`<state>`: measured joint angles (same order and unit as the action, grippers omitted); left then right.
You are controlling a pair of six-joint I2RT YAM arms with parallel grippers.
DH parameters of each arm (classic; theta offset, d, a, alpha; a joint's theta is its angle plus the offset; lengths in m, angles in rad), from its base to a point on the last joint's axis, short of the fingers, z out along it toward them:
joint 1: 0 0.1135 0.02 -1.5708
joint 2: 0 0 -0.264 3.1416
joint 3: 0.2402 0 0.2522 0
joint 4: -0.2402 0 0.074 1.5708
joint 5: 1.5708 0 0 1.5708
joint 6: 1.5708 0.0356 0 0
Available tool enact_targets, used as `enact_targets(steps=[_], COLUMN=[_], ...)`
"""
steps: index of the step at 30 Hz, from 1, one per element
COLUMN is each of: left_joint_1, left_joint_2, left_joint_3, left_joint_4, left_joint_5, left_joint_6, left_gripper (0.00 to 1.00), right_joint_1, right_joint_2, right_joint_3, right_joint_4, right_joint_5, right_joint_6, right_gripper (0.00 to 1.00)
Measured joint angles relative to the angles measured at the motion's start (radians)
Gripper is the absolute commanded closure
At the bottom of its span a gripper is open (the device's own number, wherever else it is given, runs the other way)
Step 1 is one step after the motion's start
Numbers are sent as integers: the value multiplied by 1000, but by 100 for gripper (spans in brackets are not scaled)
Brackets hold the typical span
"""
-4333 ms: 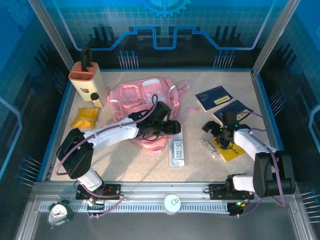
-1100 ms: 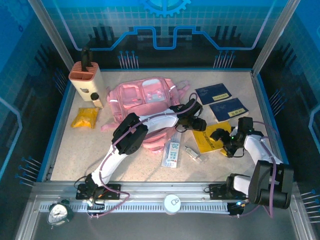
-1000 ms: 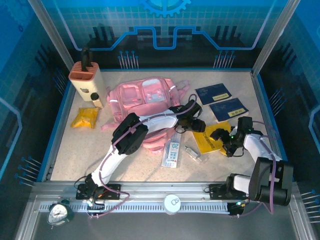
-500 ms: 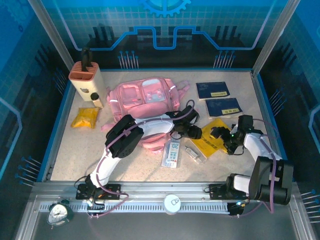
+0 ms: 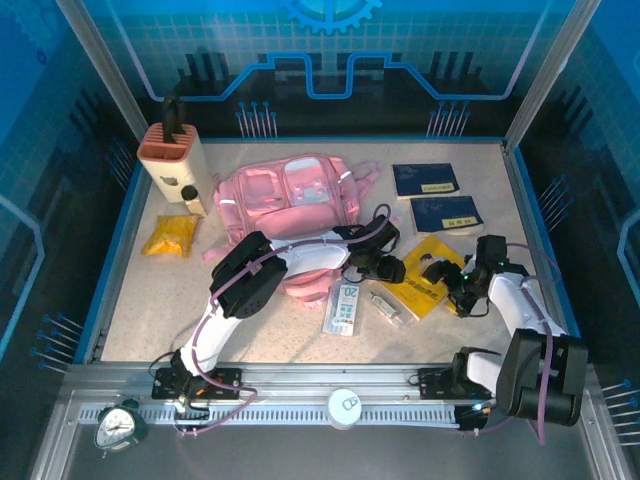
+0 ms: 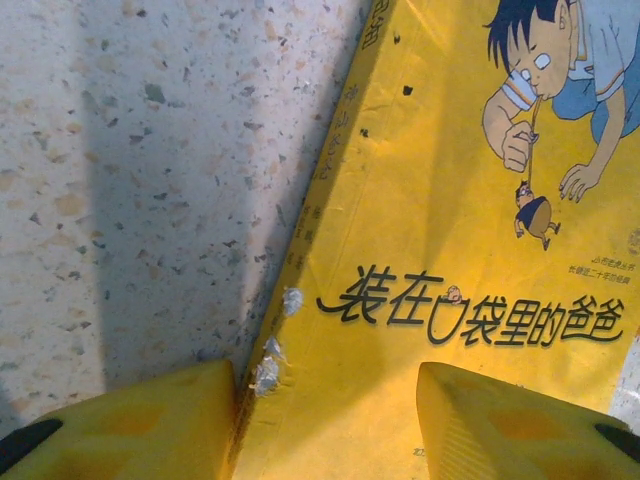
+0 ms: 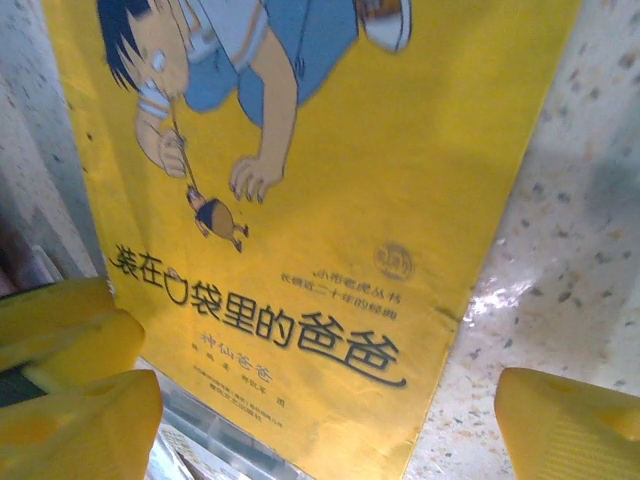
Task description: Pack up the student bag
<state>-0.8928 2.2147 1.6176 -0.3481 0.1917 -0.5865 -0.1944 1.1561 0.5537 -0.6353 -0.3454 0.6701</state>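
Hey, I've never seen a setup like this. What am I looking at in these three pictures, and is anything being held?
These are two robot arms bolted at the near edge of a table, each ending in a two-finger gripper. The wide picture comes from a fixed camera above and behind them. The two close-ups come from a camera on each wrist, so the yellow blocks at the bottom are the fingers. On the table lie a soft pink fabric backpack, a tan knife block, two dark blue booklets, a yellow packet and a flat yellow picture book with a cartoon boy on it. The left gripper and the right gripper are both over that book with their jaws open. Nothing is held.
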Motion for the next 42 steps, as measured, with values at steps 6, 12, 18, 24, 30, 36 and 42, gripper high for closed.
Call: enact_targets(steps=[6,12,18,24,30,36,42], left_joint_1=[0,0,0,0,0,0,0], left_joint_2=[0,0,0,0,0,0,0], left_joint_3=[0,0,0,1,1,1,1], left_joint_4=[-6,-10,-14,-14,-14,-14,-14], left_joint_5=[26,39,42,42,42,42,43], left_joint_6=[-16,-16,-16,-16,-16,-14,-14], left_gripper=[49,49,49,49,49,49,49], right_joint_1=[19,19,16,-16,-36,-43,-51], right_joint_2=[4,2,-68,-113,-122,-160,-166], right_joint_3=[-25,-25,-20,-19,-18,-18,-18], right_joint_4=[26,36,5,-14,-27,-30,-37], right_joint_5=[-29,-40,-39,-66,-84,-96,-96], right_joint_6=[29,33,27,27,27,47,64], right_gripper=[19,21,27,37,45,56,65])
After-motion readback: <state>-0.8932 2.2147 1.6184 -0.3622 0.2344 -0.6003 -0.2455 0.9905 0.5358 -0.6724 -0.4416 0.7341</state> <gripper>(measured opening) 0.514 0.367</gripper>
